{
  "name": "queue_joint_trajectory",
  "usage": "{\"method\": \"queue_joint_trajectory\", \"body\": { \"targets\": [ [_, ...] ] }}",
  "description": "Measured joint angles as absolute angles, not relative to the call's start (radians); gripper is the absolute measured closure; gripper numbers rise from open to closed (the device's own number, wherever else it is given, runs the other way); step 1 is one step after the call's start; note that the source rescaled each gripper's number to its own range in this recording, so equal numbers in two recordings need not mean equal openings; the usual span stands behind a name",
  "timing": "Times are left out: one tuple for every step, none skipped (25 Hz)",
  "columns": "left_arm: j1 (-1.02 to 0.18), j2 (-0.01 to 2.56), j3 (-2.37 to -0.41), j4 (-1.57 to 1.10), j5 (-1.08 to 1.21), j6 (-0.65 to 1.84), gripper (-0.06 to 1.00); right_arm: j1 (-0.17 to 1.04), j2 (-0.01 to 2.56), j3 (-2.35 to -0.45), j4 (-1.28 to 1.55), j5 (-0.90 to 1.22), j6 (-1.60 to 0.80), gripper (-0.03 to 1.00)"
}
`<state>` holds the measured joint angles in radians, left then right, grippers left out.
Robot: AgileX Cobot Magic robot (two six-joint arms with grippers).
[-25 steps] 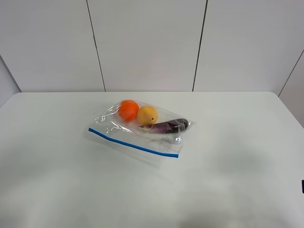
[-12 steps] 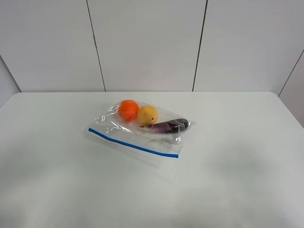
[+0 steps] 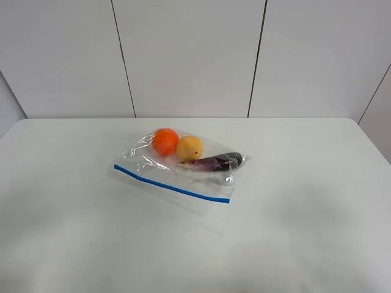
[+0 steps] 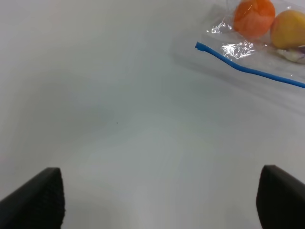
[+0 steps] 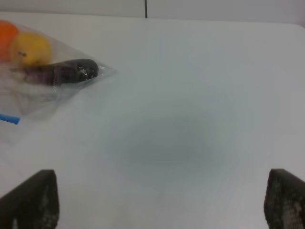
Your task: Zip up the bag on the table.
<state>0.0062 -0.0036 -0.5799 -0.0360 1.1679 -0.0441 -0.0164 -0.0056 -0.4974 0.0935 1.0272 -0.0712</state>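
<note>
L fingers point(image 4: 157, 198) stood wide apart, tips at opposite edges of the left wrist view, nothing between them but bare desk. R fingers point(image 5: 157, 200) likewise spread wide and empty, hovering over a soft shadow patch.

Change noted: a dark object at the far right edge of the high view 1.0 s ago was gone half a sec later and absent now. Probably part of the R arm, pulled out of frame; cannot confirm. Otherwise no diff across the three high views. Neither arm showed in the high view.

Clear crinkly plastic zip bag point(image 3: 183, 165) lay flat near the middle of the large white matte desk point(image 3: 73, 244), unmoved, no contact w/ either arm. Thin blue zip strip point(image 3: 171, 187) ran along its near edge; whether sealed, cannot tell. Inside: round orange fruit point(image 3: 165, 141) touching round yellow one point(image 3: 189, 148), purple eggplant point(image 3: 215, 162) beside them.

Assessment: task not started; approach phase. Both fingers well apart from the strip.
</note>
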Motion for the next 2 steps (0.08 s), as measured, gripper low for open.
{"method": "queue_joint_trajectory", "body": {
  "targets": [
    [0.006,-0.004,-0.580,-0.036,1.168,-0.044,-0.01,-0.016,-0.006,-0.497,0.093,1.027,-0.071,0.00],
    [0.006,-0.004,-0.580,-0.036,1.168,-0.044,-0.01,-0.016,-0.006,-0.497,0.093,1.027,-0.071,0.00]
  ]
}}
